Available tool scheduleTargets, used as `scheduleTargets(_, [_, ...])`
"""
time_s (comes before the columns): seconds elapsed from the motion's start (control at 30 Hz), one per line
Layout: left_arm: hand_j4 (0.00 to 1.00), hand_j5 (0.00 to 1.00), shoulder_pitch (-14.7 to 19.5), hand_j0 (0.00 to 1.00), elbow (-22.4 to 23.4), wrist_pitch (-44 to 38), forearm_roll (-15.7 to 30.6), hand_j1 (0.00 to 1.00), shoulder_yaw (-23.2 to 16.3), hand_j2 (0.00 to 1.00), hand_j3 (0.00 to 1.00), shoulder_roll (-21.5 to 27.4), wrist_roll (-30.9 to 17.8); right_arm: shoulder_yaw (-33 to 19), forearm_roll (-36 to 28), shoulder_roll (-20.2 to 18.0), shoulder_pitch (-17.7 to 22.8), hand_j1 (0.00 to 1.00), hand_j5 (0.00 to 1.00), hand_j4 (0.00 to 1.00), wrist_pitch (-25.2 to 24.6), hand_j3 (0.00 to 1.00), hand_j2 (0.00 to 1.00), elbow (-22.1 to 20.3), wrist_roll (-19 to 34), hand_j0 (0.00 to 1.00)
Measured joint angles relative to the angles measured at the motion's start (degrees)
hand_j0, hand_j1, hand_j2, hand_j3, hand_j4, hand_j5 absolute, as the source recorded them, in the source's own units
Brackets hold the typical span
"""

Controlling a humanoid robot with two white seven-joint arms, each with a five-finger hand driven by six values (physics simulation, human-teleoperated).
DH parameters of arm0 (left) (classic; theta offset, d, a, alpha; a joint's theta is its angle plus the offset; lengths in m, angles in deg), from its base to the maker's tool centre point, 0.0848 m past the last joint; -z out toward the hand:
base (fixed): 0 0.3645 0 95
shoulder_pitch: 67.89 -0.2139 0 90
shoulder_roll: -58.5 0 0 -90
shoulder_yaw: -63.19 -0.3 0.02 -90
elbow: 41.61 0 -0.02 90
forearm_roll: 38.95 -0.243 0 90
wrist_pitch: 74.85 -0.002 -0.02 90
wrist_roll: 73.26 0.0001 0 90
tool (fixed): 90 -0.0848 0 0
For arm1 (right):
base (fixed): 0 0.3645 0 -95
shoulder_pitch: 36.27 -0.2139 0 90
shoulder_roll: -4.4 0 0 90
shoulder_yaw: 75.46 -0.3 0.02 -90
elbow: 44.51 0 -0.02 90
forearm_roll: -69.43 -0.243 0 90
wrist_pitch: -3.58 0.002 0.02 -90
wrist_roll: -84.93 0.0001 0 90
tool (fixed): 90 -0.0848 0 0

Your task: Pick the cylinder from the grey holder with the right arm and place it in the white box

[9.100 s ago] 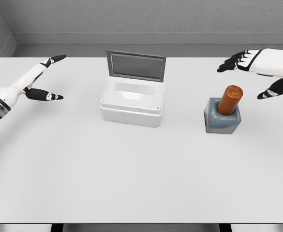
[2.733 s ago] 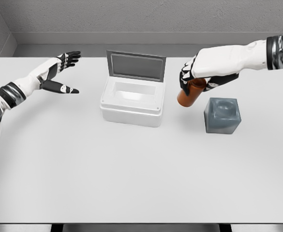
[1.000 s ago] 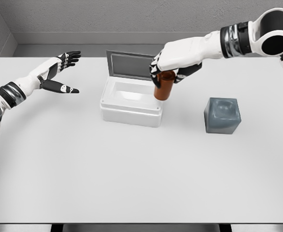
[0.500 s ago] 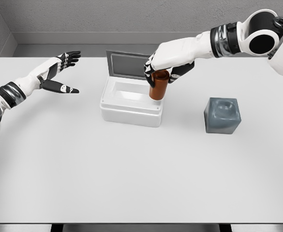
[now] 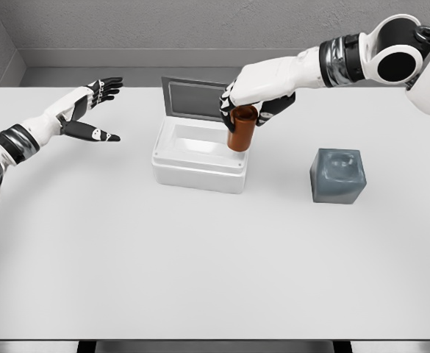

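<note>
My right hand (image 5: 242, 103) is shut on the orange-brown cylinder (image 5: 239, 130), holding it nearly upright over the right end of the white box (image 5: 200, 165). The box stands at the table's middle back with its grey-lined lid (image 5: 206, 99) propped open behind it. The cylinder's lower end hangs just above the box's right rim. To the right the grey holder (image 5: 338, 175) sits on the table with its round socket vacant. My left hand (image 5: 90, 110) hovers open over the far left of the table.
The white table (image 5: 200, 265) stretches wide in front of the box and holder. A grey wall runs along its back edge.
Over the last second my right hand carried the cylinder a little left and toward the box; in the last half second it has barely moved. The left arm stayed still.
</note>
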Motion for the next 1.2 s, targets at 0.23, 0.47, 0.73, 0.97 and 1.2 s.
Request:
scheduleTargets(0.23, [1.0,1.0,0.0,1.0,0.0,0.0,0.0,1.0,0.0,1.0,1.0,0.0,0.0,-0.6,1.4,0.1,0.0,0.82,0.82,0.82,0.0,0.82,0.82,0.0,0.0,0.82])
scheduleTargets(0.47, [1.0,1.0,0.0,1.0,0.0,0.0,0.0,1.0,0.0,1.0,1.0,0.0,0.0,-0.9,2.1,0.1,0.1,0.94,0.94,0.94,0.0,0.94,0.94,0.0,0.0,0.94])
scheduleTargets(0.73, [1.0,1.0,0.0,1.0,0.0,0.0,0.0,1.0,0.0,1.0,1.0,0.0,0.0,-6.4,1.6,-2.5,-0.7,1.0,1.0,1.0,0.0,1.0,1.0,-4.0,0.0,1.0])
scheduleTargets(0.97, [1.0,1.0,2.0,1.0,0.0,0.0,-1.5,1.0,0.0,1.0,1.0,-0.2,0.0,-9.0,-1.3,-12.2,2.3,1.0,1.0,1.0,0.0,1.0,1.0,-12.4,0.0,1.0])
scheduleTargets(1.2, [1.0,1.0,6.3,1.0,2.1,0.0,-6.0,1.0,-0.1,1.0,1.0,-1.4,0.0,-9.0,-5.4,-25.8,6.5,1.0,1.0,1.0,0.0,1.0,1.0,-16.7,0.0,1.0])
